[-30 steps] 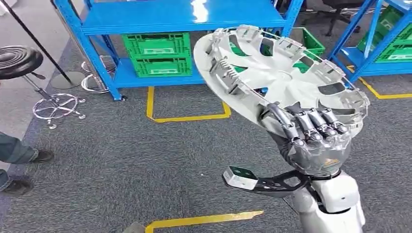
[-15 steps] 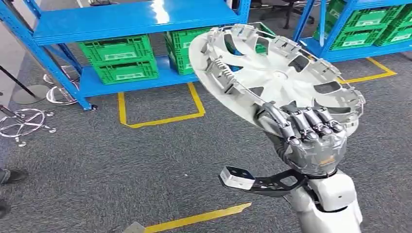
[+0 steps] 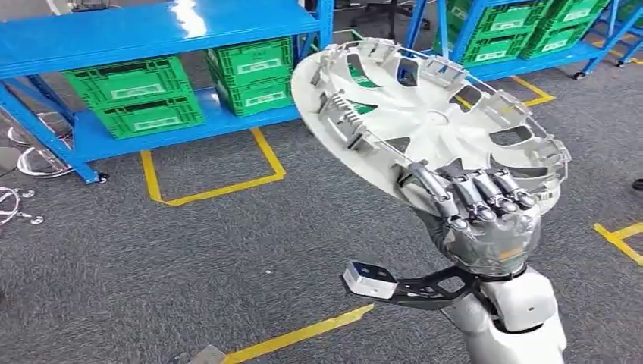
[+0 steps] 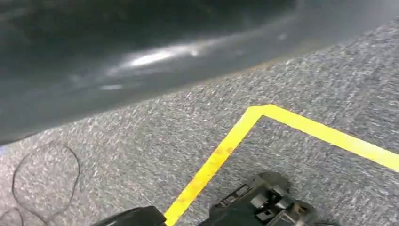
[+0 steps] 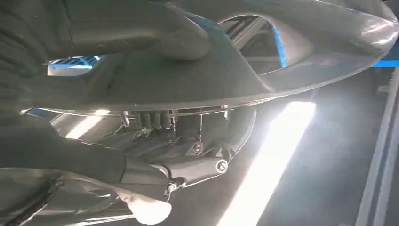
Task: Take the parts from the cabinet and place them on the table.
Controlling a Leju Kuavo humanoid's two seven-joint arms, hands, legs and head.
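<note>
My right hand (image 3: pixel 485 216) grips a large silver-white wheel cover (image 3: pixel 409 114) by its near rim and holds it raised and tilted in front of me, its clipped inner side up. In the right wrist view the wheel cover (image 5: pixel 226 75) spans the picture, with my fingers (image 5: pixel 188 160) curled over its edge. The blue cabinet (image 3: pixel 152 34) stands at the back left.
Green crates (image 3: pixel 140 95) sit on the blue cabinet's lower shelf, with more green crates (image 3: pixel 523 23) on a second blue rack at the back right. Yellow tape lines (image 3: pixel 205 189) mark the grey carpet. A chrome stool base (image 3: pixel 15 201) lies at the far left.
The whole scene has slid left in the head view: the camera has turned right. The stool's seat and the person's feet have left the picture. The wheel cover stays held in my right hand.
</note>
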